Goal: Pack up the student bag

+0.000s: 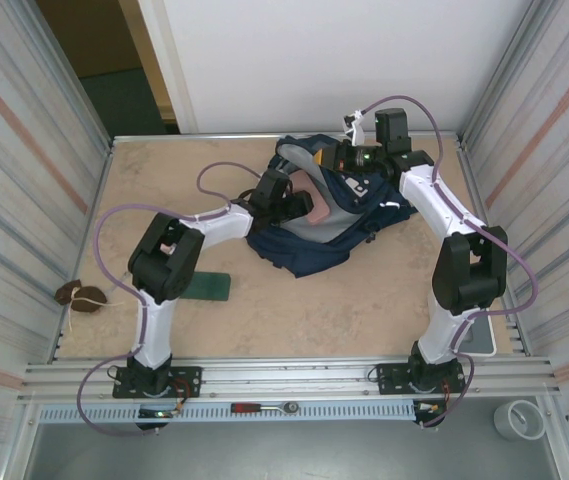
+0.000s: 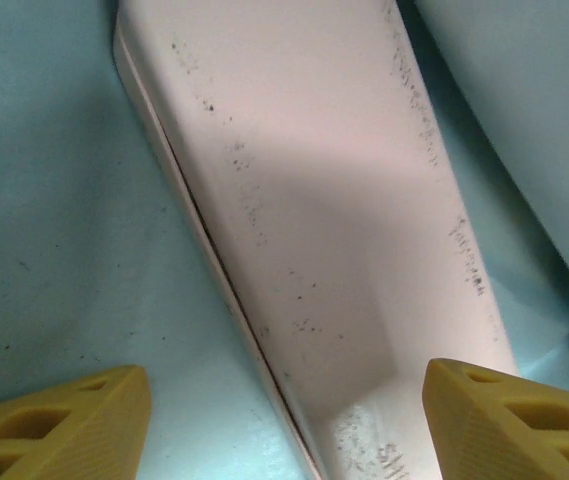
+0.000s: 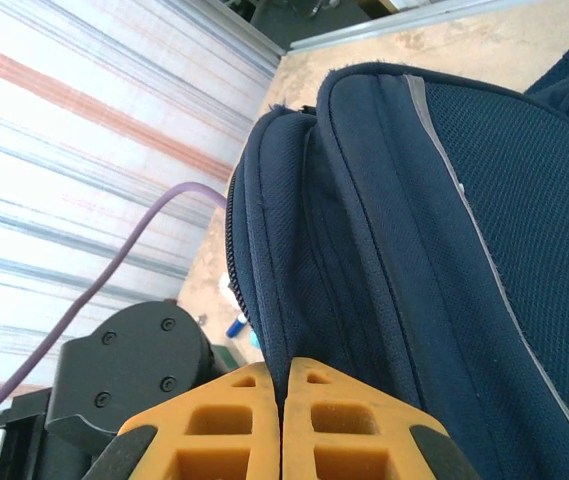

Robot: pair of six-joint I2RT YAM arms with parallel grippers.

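Student bag (image 1: 304, 248), navy, lies at the far middle of the table (image 1: 264, 310) with its mouth gaping. Inside it the left gripper (image 2: 284, 420) hovers with its yellow fingers spread apart over a pale pink flat case (image 2: 314, 200). At the bag's upper rim the right gripper (image 3: 282, 400) is pinched tight on the fabric edge.

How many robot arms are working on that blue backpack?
2. The left arm reaches from near left into the open backpack; the right arm comes from near right, its gripper shut on the backpack's rim. None seems hidden.
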